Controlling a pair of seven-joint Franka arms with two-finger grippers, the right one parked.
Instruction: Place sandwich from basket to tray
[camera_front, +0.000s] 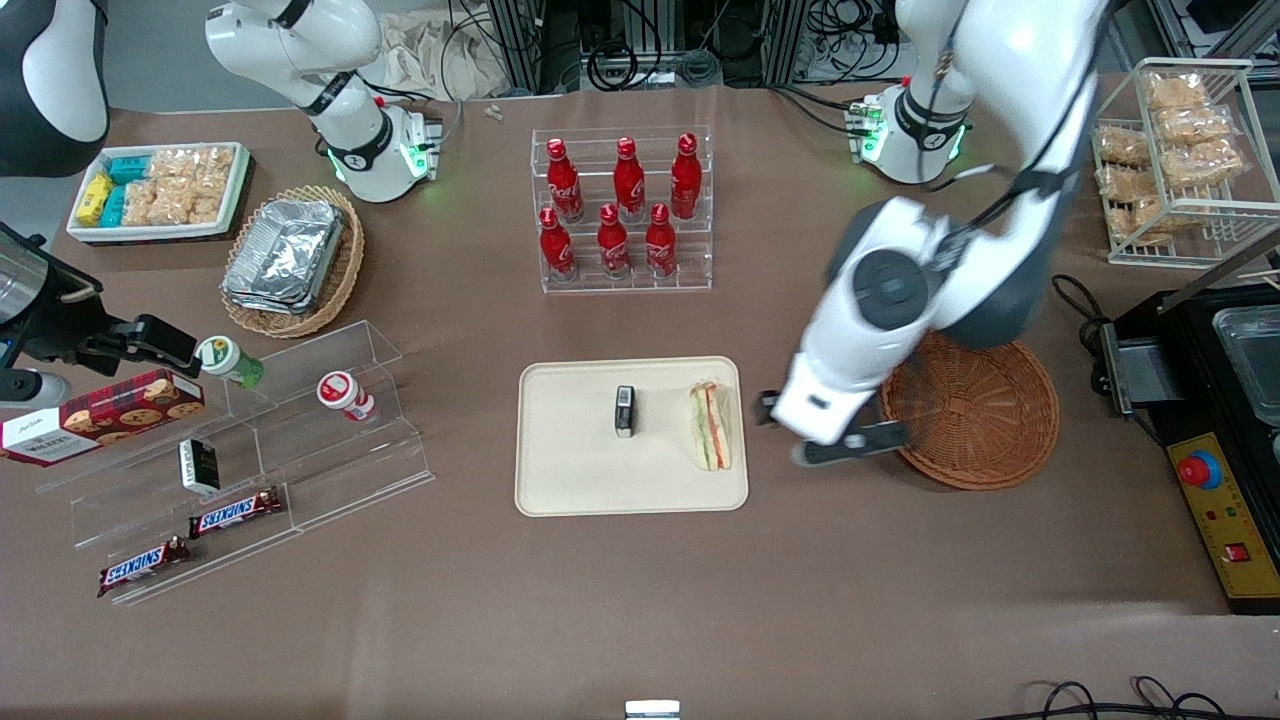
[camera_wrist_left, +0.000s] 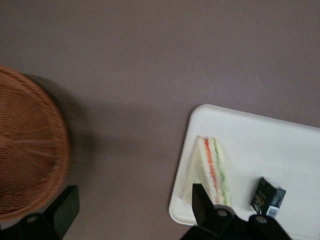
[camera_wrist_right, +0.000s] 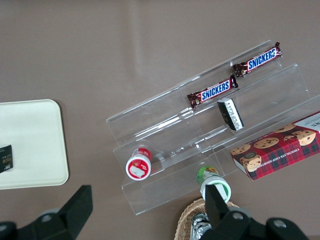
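While one sandwich (camera_front: 711, 426) lies on one tray (camera_front: 560, 480), pincer (camera_front: 815, 430) spread, empty, beside one basket (camera_front: 985, 420).

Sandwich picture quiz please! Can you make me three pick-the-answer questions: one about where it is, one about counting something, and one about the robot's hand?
1. Where is the sandwich?
A. In the basket
B. On the tray
C. On the bare table

2. How many red bottles stand in the clear rack?
A. Four
B. Six
C. Nine

3. What is the end effector doing?
A. Open, holding nothing
B. Shut on the sandwich
C. Shut on a bottle

Answers: 1 B, it lies on the cream tray beside a small dark packet. 2 B, three in each of two rows. 3 A, it hangs between the tray and the basket, fingers apart.
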